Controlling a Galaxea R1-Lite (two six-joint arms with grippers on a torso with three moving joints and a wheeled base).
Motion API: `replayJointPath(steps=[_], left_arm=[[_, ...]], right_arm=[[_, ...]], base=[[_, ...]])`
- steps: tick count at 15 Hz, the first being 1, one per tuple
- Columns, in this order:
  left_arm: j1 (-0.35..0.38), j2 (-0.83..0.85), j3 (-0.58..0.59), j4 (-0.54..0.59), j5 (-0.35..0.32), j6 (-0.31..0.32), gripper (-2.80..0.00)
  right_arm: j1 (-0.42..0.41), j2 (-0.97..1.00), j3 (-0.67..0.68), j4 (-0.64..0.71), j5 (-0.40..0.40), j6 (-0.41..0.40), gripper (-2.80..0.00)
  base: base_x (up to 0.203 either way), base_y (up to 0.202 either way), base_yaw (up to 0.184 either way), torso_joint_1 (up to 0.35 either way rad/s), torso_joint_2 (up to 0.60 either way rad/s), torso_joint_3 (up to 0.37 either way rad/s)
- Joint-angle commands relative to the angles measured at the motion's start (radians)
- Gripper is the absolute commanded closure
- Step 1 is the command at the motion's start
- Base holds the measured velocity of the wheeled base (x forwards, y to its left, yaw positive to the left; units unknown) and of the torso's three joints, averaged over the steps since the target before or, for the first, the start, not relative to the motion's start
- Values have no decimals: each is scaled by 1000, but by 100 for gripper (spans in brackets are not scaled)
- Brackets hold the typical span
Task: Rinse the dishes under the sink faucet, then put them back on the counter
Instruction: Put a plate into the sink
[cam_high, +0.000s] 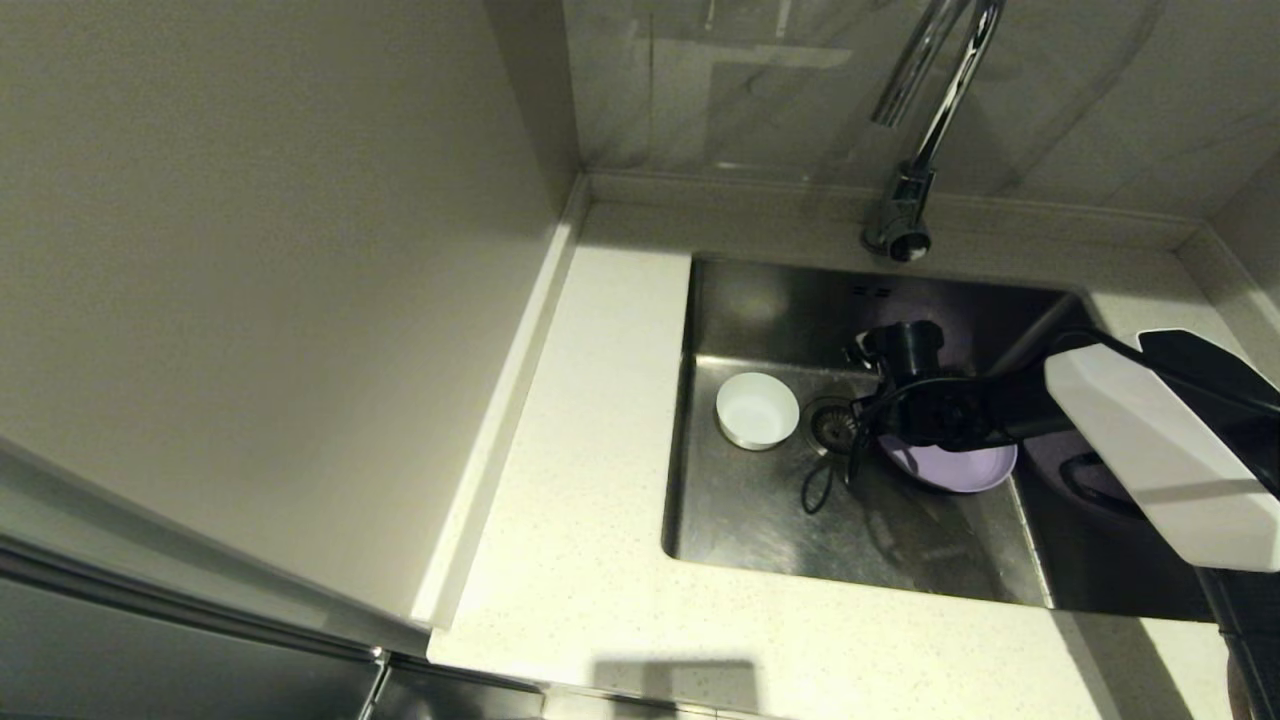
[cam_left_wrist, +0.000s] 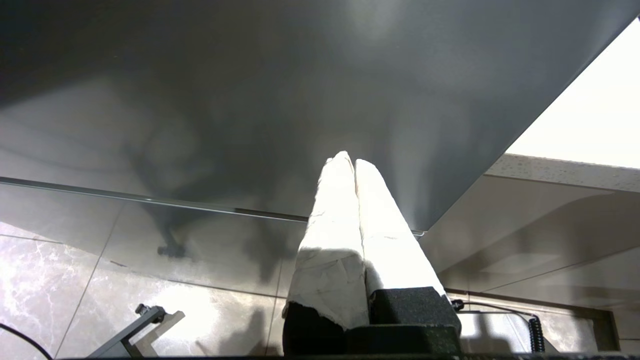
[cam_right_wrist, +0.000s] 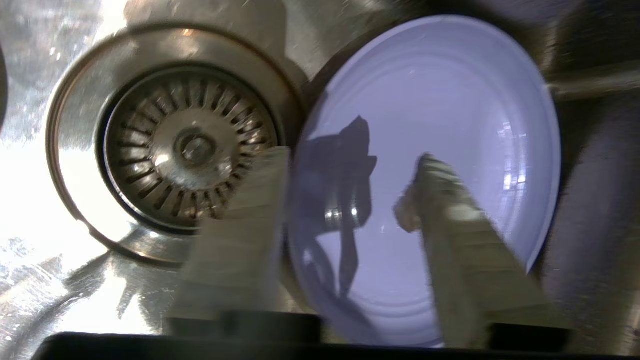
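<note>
A lilac plate lies on the floor of the steel sink, to the right of the round drain strainer. A small white bowl stands upright to the left of the drain. My right gripper reaches down into the sink and is open. One finger stands outside the plate's rim on the drain side, the other over the plate's inside. The chrome faucet rises behind the sink. My left gripper is shut and empty, parked low by a cabinet front.
The speckled counter wraps the sink on the left and front, with a raised rim along the wall. A black cable loop hangs from my right wrist over the sink floor. The right arm's white casing covers the sink's right side.
</note>
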Motion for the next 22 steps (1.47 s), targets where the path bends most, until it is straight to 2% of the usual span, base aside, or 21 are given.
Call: replayJointPath(steps=[1, 4, 8, 10, 12, 14, 15, 17, 18, 20, 22], left_arm=[[0, -2, 0, 0, 0, -1, 0], [0, -2, 0, 0, 0, -1, 0], [0, -2, 0, 0, 0, -1, 0], [0, -2, 0, 0, 0, -1, 0], [0, -2, 0, 0, 0, -1, 0], [0, -2, 0, 0, 0, -1, 0], [0, -2, 0, 0, 0, -1, 0], [0, -2, 0, 0, 0, -1, 0], [0, -2, 0, 0, 0, -1, 0], [0, -2, 0, 0, 0, -1, 0], [0, -2, 0, 0, 0, -1, 0]], right_arm=[[-3, -71, 16, 5, 1, 0, -280], [-6, -309, 119, 71, 41, 7, -280], [-26, -818, 366, 166, 89, 21, -280], [-90, -1066, 494, 196, 102, 7, -280], [-215, -1269, 623, 259, 109, -11, -280], [-355, -1429, 713, 385, 111, 55, -280], [-418, -1490, 741, 512, 111, 100, -280], [-479, -1563, 771, 750, 92, 248, -280], [-506, -1590, 777, 831, 59, 295, -280], [-557, -1605, 774, 902, 20, 313, -280], [-584, -1584, 740, 904, 19, 316, -280]], base=[[0, 0, 0, 0, 0, 0], [0, 0, 0, 0, 0, 0], [0, 0, 0, 0, 0, 0], [0, 0, 0, 0, 0, 0], [0, 0, 0, 0, 0, 0], [0, 0, 0, 0, 0, 0], [0, 0, 0, 0, 0, 0], [0, 0, 0, 0, 0, 0], [0, 0, 0, 0, 0, 0], [0, 0, 0, 0, 0, 0], [0, 0, 0, 0, 0, 0]])
